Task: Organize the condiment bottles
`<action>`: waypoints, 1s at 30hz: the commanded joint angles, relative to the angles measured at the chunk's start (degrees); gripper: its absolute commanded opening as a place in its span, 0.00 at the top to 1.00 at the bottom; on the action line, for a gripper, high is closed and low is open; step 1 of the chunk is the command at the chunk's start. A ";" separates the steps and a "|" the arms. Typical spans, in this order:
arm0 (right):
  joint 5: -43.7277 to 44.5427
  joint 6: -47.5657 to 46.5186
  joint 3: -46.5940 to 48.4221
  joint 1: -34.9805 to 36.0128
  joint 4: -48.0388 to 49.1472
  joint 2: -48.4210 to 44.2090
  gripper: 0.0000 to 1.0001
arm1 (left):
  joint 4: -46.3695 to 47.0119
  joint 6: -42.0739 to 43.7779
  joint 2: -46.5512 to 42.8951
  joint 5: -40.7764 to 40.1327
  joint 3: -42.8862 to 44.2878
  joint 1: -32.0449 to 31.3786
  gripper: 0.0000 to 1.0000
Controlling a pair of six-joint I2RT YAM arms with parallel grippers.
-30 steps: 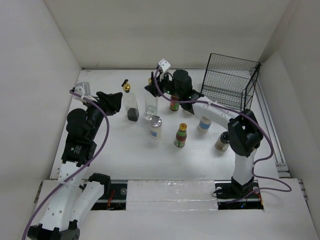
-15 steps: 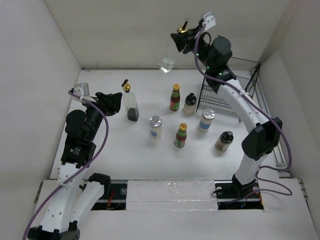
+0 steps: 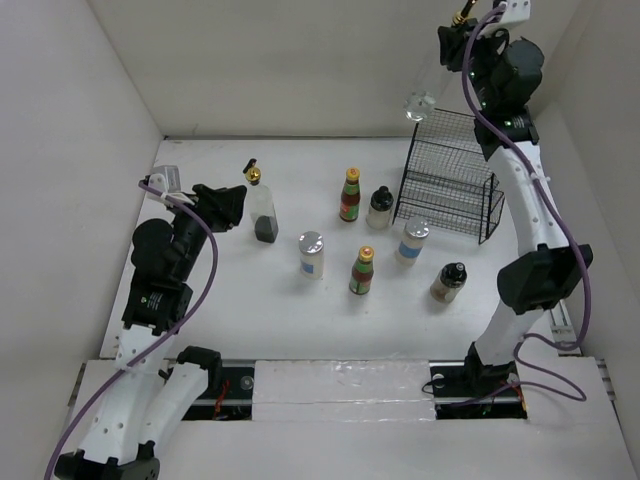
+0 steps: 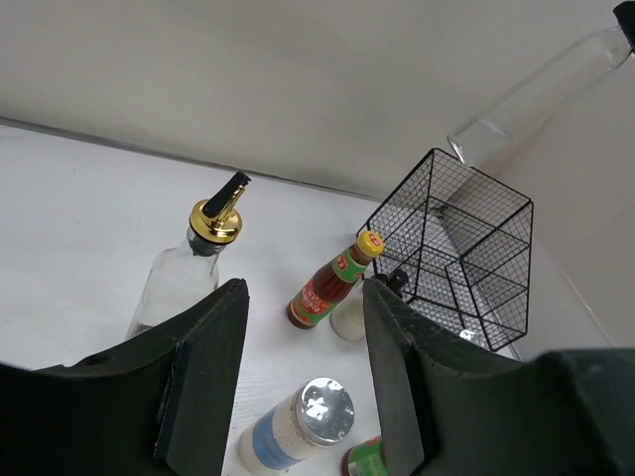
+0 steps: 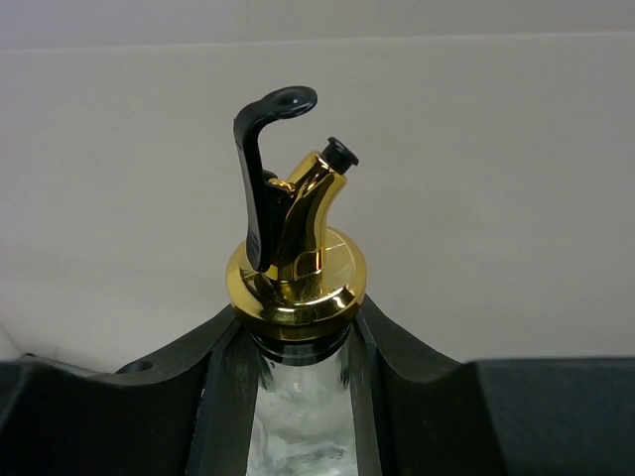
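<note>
Right gripper (image 3: 456, 45) is high over the far right corner of the worktop (image 3: 250, 295), pinching the neck of the clear bottle (image 4: 541, 99) just under its gold spout (image 5: 298, 273)! The bottle hangs tilted in the air, base angled down and to the left. It's above the top of the black wire basket (image 3: 447, 178), which stands in that corner, and it isn't touching it. Up close: see-through glass, a shiny gold collar, and a curved black lever (image 5: 260, 188) arching over the pourer.

Over near the left edge, the left gripper (image 3: 232, 205) hovers with fingers partly spread and nothing between them. It's just beside the second gold-spouted bottle (image 3: 262, 208), upright, with something dark at its bottom.

Mid-worktop, a red-labelled bottle (image 3: 349, 197) with an orange cap and a black-capped white jar (image 3: 379, 208) stand side by side, just left of the basket. Toward the near edge sit a silver-lidded jar (image 3: 312, 255), another orange-capped bottle (image 3: 362, 272), a blue-labelled jar (image 3: 412, 240) and a black-lidded jar (image 3: 447, 282), all apart from one another.
</note>
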 commanded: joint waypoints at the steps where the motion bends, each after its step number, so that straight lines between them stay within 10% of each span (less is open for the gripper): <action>1: 0.89 0.43 4.36 -2.07 4.16 -2.28 0.94 | 3.52 -0.55 -0.25 1.37 -0.24 -0.23 0.54; 30: 36.57 -3.26 0.14 1.26 8.56 3.86 1.00 | 4.13 -1.08 -0.33 2.60 -0.68 -0.23 0.53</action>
